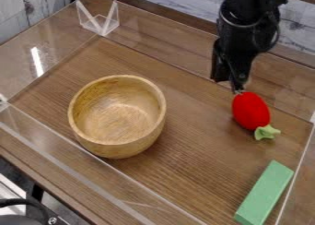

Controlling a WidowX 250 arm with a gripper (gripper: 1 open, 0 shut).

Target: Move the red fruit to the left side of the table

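Our gripper [230, 85] looks clenched on nothing, at 11 o'clock from the toy strawberry [251, 111]. Guessing that's why the fruit's just resting on the tabletop [185, 159]

My arm [246, 30] is basically all black, upper right of the frame. Fruit [251, 111] at right is solid red with a pale green stem [267, 133]. Block [263, 195] lower right: plain mint green. Bowl [117, 116] at left is light tan, on a brown wood-grain table [185, 159].
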